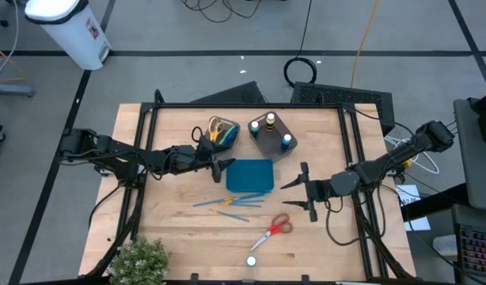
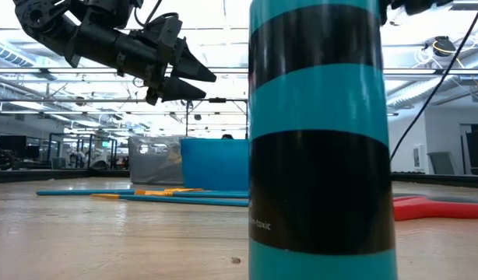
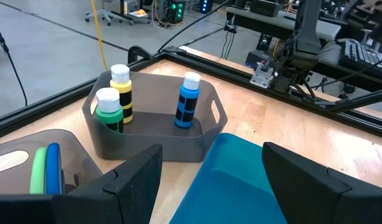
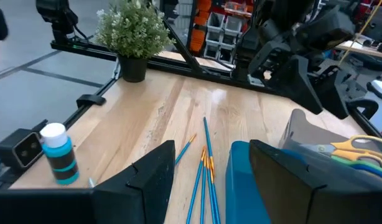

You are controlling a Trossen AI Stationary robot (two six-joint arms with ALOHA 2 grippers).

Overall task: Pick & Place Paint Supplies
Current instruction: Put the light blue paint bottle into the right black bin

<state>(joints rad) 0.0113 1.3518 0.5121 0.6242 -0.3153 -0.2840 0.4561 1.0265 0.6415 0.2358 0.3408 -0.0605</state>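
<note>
Your left gripper open beside tray; right gripper open above bare worktop, scissors near front edge.

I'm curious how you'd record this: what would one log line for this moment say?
left gripper: open, empty, between bins and teal tray | right gripper: open, empty, right of tray | brushes, red scissors, one bottle: loose on table

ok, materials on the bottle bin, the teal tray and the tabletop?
Bottle bin: looks like moulded plastic, matte grey, with rounded corners and a cut-out handle slot. Teal tray: probably plastic, smooth with a slight sheen. Tabletop: wood, light planks with visible grain and seams, seemingly a clear finish.
</note>
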